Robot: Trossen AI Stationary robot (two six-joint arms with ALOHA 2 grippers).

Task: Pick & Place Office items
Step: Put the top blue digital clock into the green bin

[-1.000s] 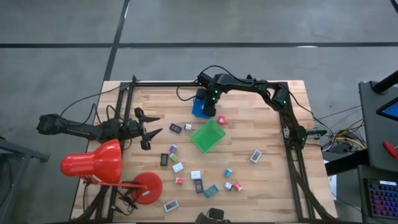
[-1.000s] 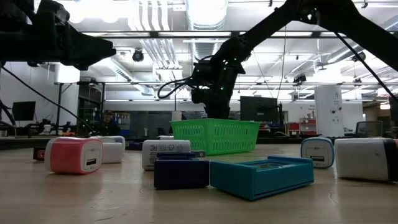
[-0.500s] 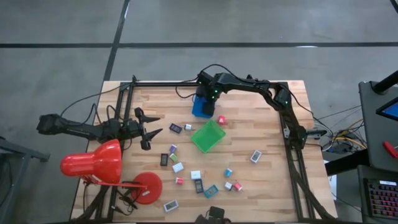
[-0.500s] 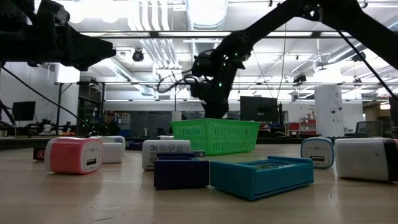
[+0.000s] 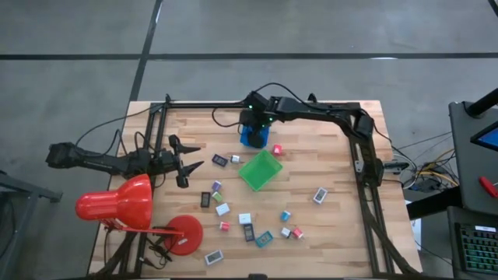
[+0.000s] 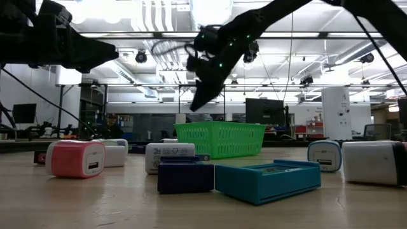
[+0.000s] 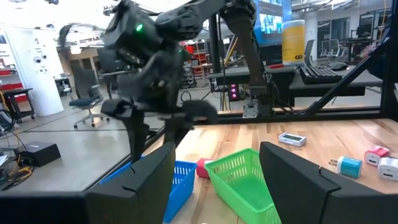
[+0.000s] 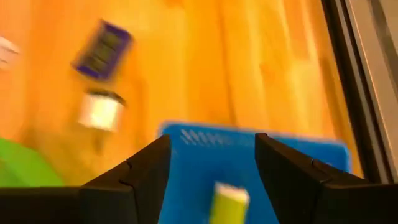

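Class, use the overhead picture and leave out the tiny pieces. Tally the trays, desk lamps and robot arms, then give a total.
Trays: 2 (blue tray, green tray)
Desk lamps: 1 (red desk lamp)
Robot arms: 2 (left arm, right arm)
Total: 5

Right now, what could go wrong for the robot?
1. The right end effector hangs open above the blue tray; swinging away, it might clip the green basket beside it.
2. Small office items lie crowded together, so grabbing one could knock its neighbours.
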